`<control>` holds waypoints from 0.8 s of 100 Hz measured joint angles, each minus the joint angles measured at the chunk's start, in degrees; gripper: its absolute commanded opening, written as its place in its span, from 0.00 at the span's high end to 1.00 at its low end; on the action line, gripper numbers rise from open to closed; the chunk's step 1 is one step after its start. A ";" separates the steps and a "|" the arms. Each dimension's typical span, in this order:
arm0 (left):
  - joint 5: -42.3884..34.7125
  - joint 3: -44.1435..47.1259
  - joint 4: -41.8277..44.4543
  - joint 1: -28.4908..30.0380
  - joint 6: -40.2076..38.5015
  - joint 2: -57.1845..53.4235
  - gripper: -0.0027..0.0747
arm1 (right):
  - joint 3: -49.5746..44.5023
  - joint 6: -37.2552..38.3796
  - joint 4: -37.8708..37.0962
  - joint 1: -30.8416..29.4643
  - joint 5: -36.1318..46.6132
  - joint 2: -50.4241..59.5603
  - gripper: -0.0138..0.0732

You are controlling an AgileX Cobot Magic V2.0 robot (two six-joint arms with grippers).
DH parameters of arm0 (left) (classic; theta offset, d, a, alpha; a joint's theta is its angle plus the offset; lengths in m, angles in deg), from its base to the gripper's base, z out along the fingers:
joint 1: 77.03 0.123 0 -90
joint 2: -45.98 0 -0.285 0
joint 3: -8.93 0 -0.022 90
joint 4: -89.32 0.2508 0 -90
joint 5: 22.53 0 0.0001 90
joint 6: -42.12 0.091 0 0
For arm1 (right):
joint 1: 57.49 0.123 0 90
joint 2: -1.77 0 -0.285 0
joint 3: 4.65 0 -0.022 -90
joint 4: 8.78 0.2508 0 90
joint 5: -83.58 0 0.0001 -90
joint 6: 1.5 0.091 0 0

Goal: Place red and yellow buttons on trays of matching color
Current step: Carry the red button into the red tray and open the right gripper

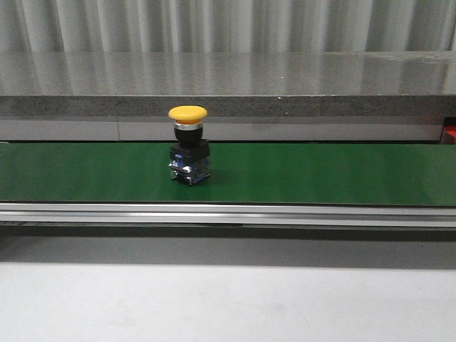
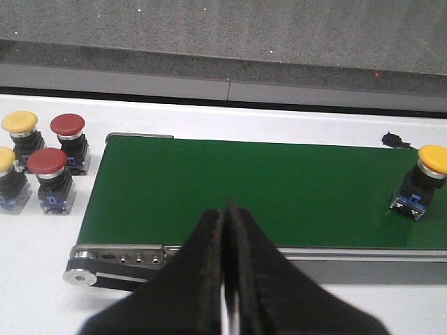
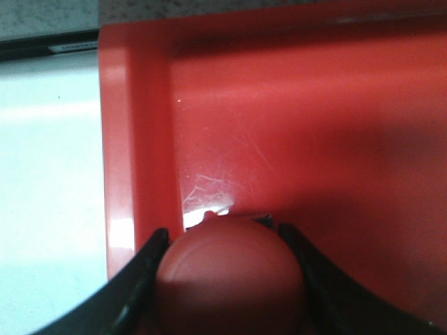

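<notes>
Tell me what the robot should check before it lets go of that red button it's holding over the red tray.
1. Right gripper shut on the red mushroom-cap button: ok.
2. Button over the red plastic tray, matching colour: ok.
3. Button inside the tray wall, not over the rim: ok, though near a corner.
4. Button's base touching the tray floor: cannot tell, cap hides it.
5. Left gripper shut and holding nothing, free for the next pick: ok.
6. Yellow mushroom-cap button upright on the green conveyor belt: ok.
</notes>
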 measured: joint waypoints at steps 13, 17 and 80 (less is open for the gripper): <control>0.00 0.00 0.00 0.00 0.00 0.00 0.99 | 0.00 0.09 0.00 0.00 0.00 -0.09 0.21; 0.00 0.00 0.00 0.00 0.00 0.00 0.99 | 0.00 0.09 -0.10 0.00 0.00 -0.09 0.15; 0.00 0.00 0.00 0.00 0.00 0.00 0.99 | 2.62 0.21 2.35 1.53 -8.22 16.25 0.14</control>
